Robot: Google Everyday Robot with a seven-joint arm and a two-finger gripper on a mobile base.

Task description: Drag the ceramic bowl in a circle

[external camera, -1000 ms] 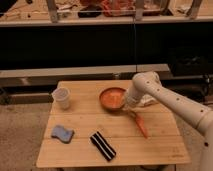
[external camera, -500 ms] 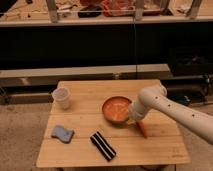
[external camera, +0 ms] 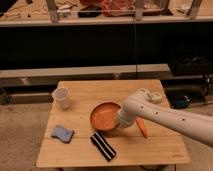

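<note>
The ceramic bowl [external camera: 104, 116] is round, shallow and orange, and sits on the wooden table [external camera: 165, 150] a little left of its middle. My gripper [external camera: 121, 120] is at the bowl's right rim, shut on it, with the white arm [external camera: 170, 120] coming in from the right. The fingertips are mostly hidden by the wrist and the rim. The bowl rests flat on the table top.
A translucent white cup [external camera: 61, 98] stands at the table's back left. A blue sponge [external camera: 62, 133] lies front left. A black striped bar [external camera: 102, 146] lies just in front of the bowl. An orange carrot [external camera: 142, 127] lies right of the gripper, under the arm.
The bowl has moved with my gripper: first toward the front and slightly right, then left and further forward, closer to the black striped bar.
</note>
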